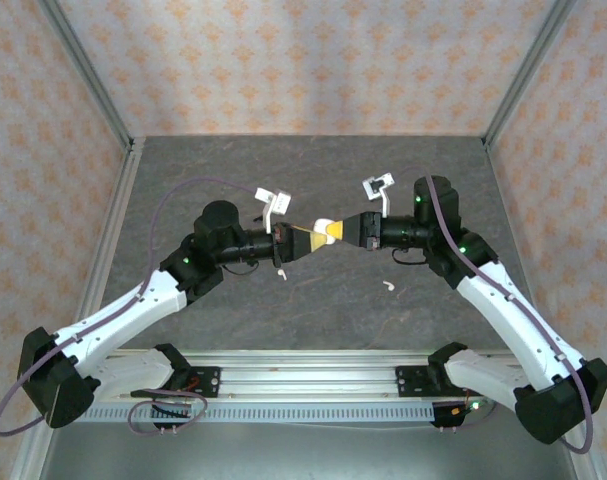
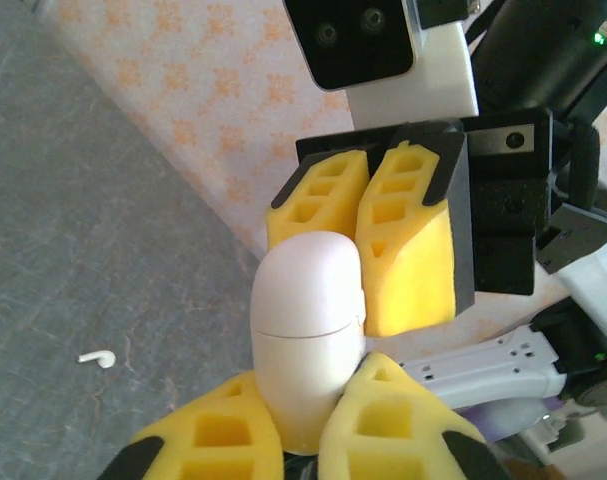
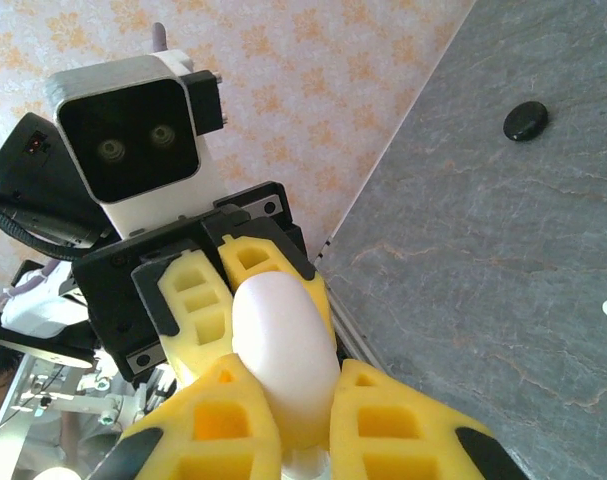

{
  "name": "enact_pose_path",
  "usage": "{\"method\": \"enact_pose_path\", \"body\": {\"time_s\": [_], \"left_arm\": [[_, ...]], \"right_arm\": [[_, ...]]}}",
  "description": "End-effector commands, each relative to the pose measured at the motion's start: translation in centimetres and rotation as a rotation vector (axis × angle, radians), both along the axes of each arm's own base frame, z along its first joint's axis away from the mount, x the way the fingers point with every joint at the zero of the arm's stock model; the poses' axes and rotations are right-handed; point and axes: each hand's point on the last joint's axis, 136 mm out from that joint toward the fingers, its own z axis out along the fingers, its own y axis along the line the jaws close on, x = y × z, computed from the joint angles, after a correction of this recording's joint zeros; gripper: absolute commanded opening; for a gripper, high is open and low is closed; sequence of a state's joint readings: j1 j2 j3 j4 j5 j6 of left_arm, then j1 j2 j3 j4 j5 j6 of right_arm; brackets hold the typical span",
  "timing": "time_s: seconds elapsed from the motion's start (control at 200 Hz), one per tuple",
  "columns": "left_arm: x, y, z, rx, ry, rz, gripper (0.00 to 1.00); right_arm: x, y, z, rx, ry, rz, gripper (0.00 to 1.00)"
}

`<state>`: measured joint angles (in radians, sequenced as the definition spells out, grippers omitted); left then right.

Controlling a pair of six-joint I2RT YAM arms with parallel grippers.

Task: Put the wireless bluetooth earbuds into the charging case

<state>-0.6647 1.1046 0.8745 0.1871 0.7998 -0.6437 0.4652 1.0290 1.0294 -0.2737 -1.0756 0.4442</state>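
While both jaws clench the charging case (image 2: 305, 320) aloft — table (image 1: 313, 180) edges stand well off.

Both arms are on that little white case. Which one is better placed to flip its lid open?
Probably the right. The left gripper is clamped on the charging case below its seam, holding the body steady, while the right gripper meets the rounded lid end.

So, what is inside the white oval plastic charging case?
The white oval charging case is closed: its lid seam shows, the inside is hidden. Two small white earbuds lie outside.
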Motion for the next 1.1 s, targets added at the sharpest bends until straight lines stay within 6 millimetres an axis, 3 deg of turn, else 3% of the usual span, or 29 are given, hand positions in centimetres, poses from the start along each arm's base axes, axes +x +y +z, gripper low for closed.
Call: {"method": "enact_pose_path", "body": {"time_s": [0.0, 0.225, 0.375, 0.676, 0.871, 1.011, 1.091], "left_arm": [[-0.1, -0.4, 1.5, -0.010, -0.064, -0.029, 0.00], [-0.6, 0.5, 0.6, 0.089, -0.234, -0.023, 0.00], [-1.0, 1.6, -0.2, 0.160, -0.331, 0.004, 0.00], [-1.5, 2.8, -2.4, 0.210, -0.322, 0.034, 0.00], [-1.5, 3.2, -3.5, 0.226, -0.300, 0.054, 0.00], [-1.4, 3.2, -3.6, 0.206, -0.290, 0.060, 0.00], [-1.4, 3.1, -3.6, 0.188, -0.280, 0.059, 0.00]], "right_arm": [[-1.2, 0.2, 1.1, 0.027, -0.049, 0.062, 0.04], [-1.4, 0.0, -0.4, -0.034, -0.028, 0.069, 0.13], [-0.9, -0.3, -1.6, -0.083, -0.014, 0.038, 0.28], [1.8, -1.1, -4.4, -0.221, 0.040, -0.083, 0.42], [1.4, -0.2, -2.5, -0.127, 0.020, -0.040, 0.50], [0.3, 0.4, 0.1, 0.024, -0.022, 0.001, 0.63], [0.0, 0.6, 0.6, 0.073, -0.034, 0.004, 0.67]]}}
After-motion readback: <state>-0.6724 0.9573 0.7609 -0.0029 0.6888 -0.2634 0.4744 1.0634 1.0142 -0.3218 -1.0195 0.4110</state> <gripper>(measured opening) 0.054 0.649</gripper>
